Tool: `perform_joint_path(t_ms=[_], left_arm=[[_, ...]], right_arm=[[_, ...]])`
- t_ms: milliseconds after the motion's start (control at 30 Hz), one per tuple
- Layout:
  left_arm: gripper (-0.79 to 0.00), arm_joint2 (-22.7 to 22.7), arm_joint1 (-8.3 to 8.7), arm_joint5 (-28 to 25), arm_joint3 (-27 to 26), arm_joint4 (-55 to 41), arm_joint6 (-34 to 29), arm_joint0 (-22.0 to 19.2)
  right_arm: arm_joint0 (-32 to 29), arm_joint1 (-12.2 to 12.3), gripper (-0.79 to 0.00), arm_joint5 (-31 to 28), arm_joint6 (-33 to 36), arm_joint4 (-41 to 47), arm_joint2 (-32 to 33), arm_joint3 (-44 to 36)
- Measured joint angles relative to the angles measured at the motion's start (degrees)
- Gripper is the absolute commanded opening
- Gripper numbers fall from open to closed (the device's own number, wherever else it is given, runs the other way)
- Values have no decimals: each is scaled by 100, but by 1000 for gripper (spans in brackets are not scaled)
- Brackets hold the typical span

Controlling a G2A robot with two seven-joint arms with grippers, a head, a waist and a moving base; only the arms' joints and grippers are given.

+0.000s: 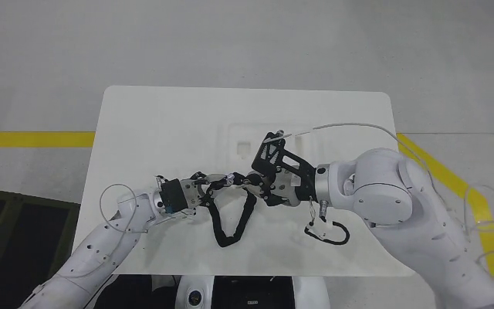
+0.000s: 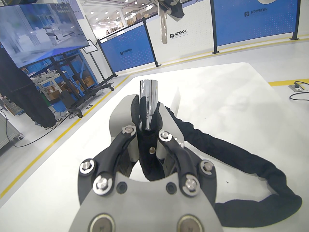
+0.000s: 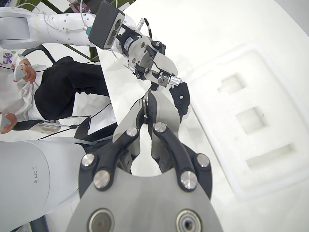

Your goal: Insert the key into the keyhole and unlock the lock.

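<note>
- The chain (image 1: 231, 228) is lying looped toward the front edge of the counter (image 1: 154, 123).
- The lock (image 2: 147, 90) is being clamped in the left gripper (image 2: 146, 105) fingers, with the keyhole (image 3: 163, 81) facing the key (image 2: 164, 28).
- The key is being pinched in the right gripper (image 3: 147, 100) fingers, its tip short of the keyhole. Alignment is judged underway; a straight push, then a twist, is needed.
- Beyond, a foam tray (image 3: 241, 102) is lying with open room around it.

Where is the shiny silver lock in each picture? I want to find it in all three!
Top view: the lock is mid-table, just past the left gripper's tips, small.
Left wrist view: in the middle, upright, clamped between that gripper's fingers, with the key held beyond it.
Right wrist view: in the left gripper across from the camera, keyhole facing it.
Shared landmark: the black chain trailing from the lock.
</note>
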Motion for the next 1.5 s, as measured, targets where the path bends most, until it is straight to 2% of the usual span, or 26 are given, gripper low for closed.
perform_joint_path(t_ms=[233,533,733,833,1100,1500], left_arm=[[-785,33,-45,113,-40,-32,-110,-17],[-785,313,-191,424,739,216,1278,-221],[-785,493,-321,542,1159,196,1600,-426],[-785,554,-369,557,1253,169,1647,-496],[-785,554,-368,556,1252,170,1645,-494],[-785,554,-368,556,1252,170,1645,-494]], right_arm=[[-50,0,-785,-67,-84,-66,-44,17],[68,-34,-785,188,-95,150,-107,108],[151,-63,-785,307,-54,110,-252,26],[210,-90,-785,331,-47,114,-373,34],[437,-177,-785,436,-88,133,-655,195],[811,-281,-785,889,12,150,-806,319]])
